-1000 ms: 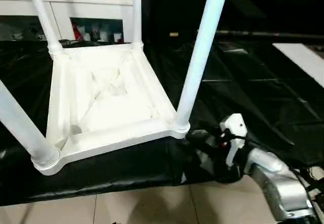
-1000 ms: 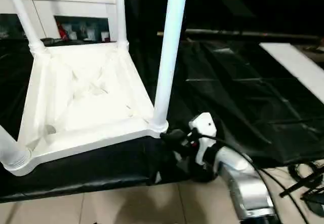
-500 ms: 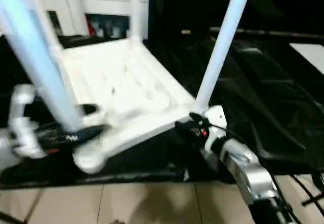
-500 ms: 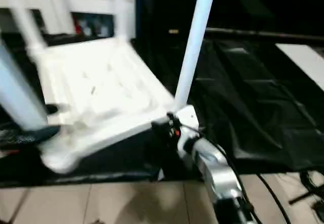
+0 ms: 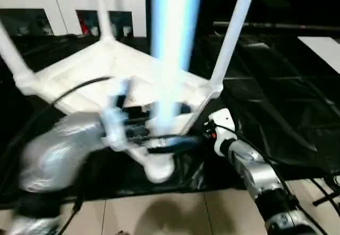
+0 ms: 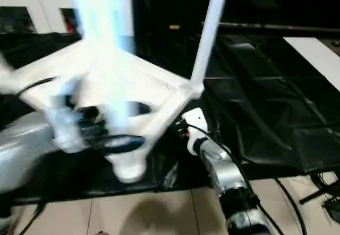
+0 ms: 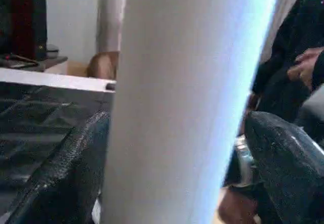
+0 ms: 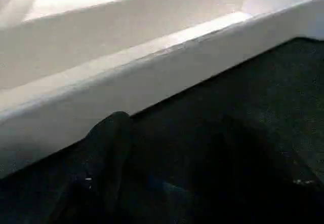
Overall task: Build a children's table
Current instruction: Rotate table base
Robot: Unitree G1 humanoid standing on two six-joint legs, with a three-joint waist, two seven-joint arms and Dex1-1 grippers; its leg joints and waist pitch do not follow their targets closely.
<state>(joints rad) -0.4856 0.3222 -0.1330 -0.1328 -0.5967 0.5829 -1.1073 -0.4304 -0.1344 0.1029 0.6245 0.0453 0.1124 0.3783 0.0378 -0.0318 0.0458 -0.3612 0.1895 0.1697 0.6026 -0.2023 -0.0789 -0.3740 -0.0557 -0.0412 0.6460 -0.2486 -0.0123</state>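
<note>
Left gripper (image 5: 159, 139) grips the nearest leg (image 5: 172, 49) of the upturned children's table (image 5: 122, 75) just above its corner socket, one black finger (image 7: 66, 168) on each side of the tube. Right gripper (image 5: 204, 134) sits low beside the tabletop's near edge (image 8: 152, 67), by the right-hand leg (image 5: 234, 33); whether its fingers are open or closed I cannot tell. Black plastic sheeting (image 5: 276, 102), creased and shiny, covers the work surface under the table. Pale floor tiles (image 5: 175, 219) show along the near edge. Behind stands a white cabinet (image 5: 64, 11) with glass doors, and a white board (image 5: 321, 46) lies on the sheeting far right. A person in dark clothes (image 7: 298, 57) shows past the leg in the left wrist view.
</note>
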